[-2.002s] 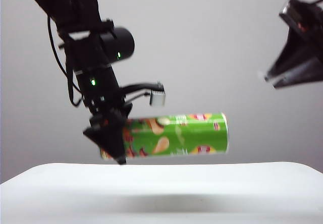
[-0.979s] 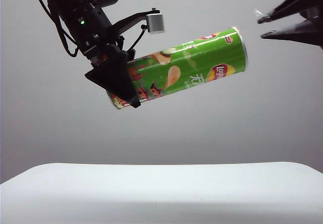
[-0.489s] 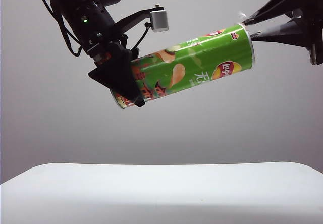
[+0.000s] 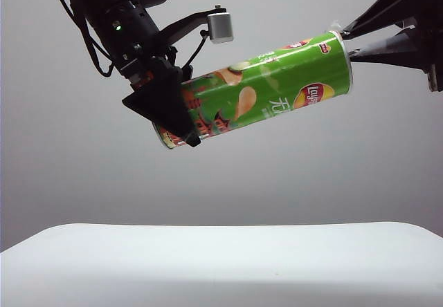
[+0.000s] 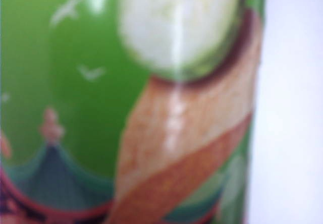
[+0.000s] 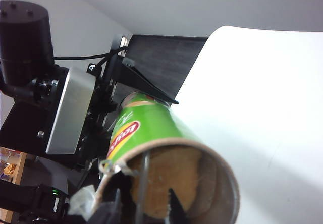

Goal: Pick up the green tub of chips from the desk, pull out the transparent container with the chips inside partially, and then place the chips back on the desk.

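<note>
My left gripper (image 4: 173, 117) clamps the green tub of chips (image 4: 266, 89) at its 8 o'clock end, well above the desk (image 4: 221, 258). My right gripper (image 4: 346, 41) sits part-open at the open 2 o'clock mouth, holding nothing I can confirm — I judge the transparent container (image 6: 86, 199) flimsy and slick, the chips (image 6: 169, 176) brittle, so pinch its lip lightly.

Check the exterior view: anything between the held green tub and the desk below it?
Nothing. In the exterior view the green tub of chips, held by the left gripper with the right gripper at its open end, hangs over bare desk.
</note>
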Robot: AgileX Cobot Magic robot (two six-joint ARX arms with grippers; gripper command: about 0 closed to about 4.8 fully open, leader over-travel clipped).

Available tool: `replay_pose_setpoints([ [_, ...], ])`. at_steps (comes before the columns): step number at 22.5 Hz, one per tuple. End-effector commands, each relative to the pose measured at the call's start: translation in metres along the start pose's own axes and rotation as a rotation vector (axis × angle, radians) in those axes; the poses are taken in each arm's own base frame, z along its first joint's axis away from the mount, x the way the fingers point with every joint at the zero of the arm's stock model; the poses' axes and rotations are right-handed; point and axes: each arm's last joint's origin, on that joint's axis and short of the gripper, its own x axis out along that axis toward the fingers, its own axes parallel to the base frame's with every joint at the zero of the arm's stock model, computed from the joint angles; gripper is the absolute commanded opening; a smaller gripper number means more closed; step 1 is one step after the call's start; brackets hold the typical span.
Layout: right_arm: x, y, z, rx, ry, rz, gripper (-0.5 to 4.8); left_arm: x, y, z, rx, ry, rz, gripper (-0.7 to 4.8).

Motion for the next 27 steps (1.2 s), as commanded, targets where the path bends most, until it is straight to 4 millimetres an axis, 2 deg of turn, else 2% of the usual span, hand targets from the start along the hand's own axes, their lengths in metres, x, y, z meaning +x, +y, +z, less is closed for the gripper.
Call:
replay_pose_setpoints([
  [1,0.0004,0.002,0.0014,-0.017,0.002,0.013,1.17,-0.0041,0.0029,0.0042,0.013,-0.039,0.025,2.33],
  [21,0.0078,0.0058,-0.0023,-0.014,0.034,0.032,1.15,-0.0032,0.0014,0.0097,0.026,-0.125,-0.013,2.32],
  [23,0.0078,0.0056,-0.0022,-0.014,0.032,0.028,0.87,-0.0032,0.0014,0.0097,0.025,-0.124,-0.014,2.32],
  [26,0.0078,0.0056,-0.0021,-0.02,0.031,0.026,-0.07,-0.0032,0.0012,0.0096,0.024,-0.123,-0.016,2.32],
  [27,0.0078,0.0056,-0.0022,-0.03,0.031,0.026,-0.07,-0.0032,0.0011,0.0095,0.024,-0.123,-0.016,2.32],
])
